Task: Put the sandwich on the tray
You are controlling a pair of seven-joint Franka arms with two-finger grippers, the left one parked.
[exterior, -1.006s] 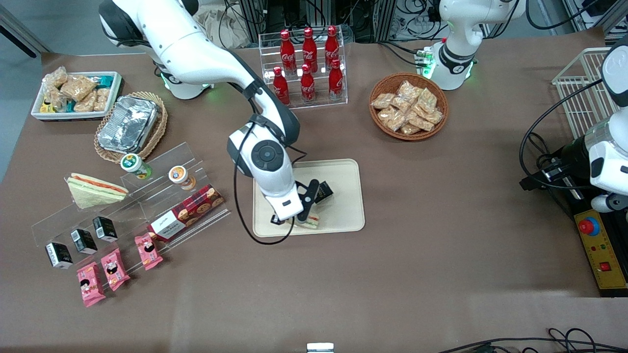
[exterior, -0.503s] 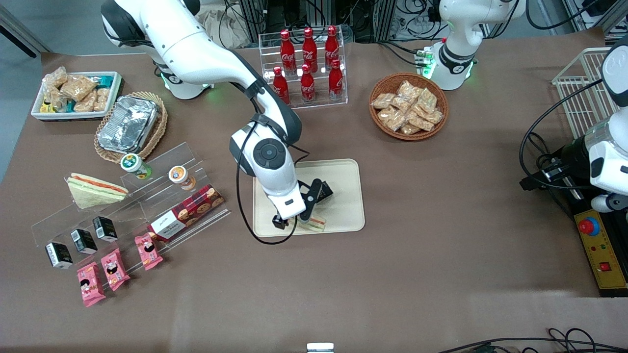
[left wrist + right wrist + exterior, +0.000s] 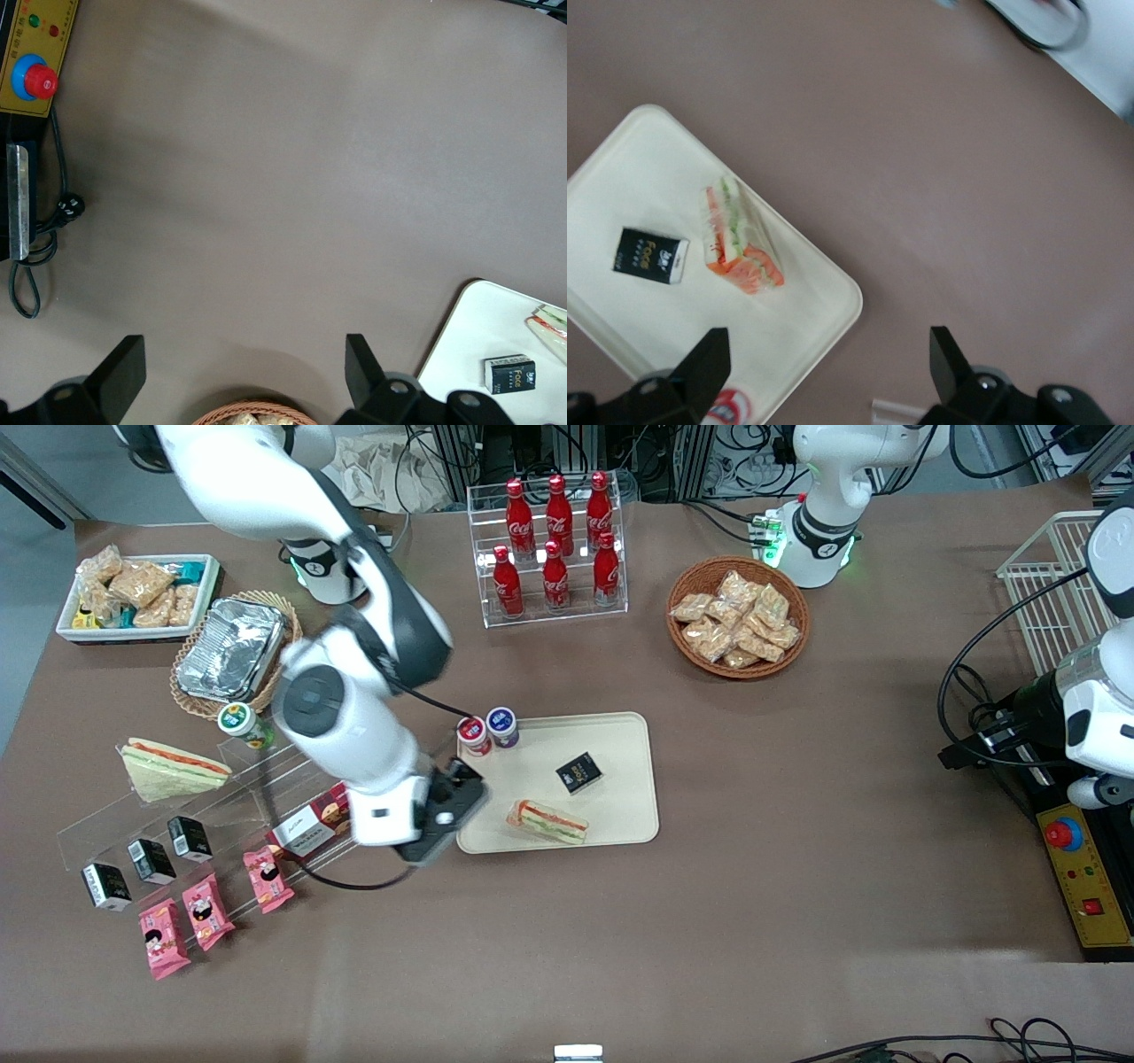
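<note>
Front view: the sandwich [image 3: 547, 821] lies on the tray [image 3: 629, 815], near the black box [image 3: 578, 772]; my jaws [image 3: 447, 815] hang wide and empty above the tray's edge.

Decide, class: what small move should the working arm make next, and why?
Probably keep retreating clear of the tray. The sandwich already lies flat on it, beside the black box, and the open gripper holds nothing and stands off it.

Front view overlooks the whole table; both wrist views look down, sharing the tray [image 3: 631, 737].
</note>
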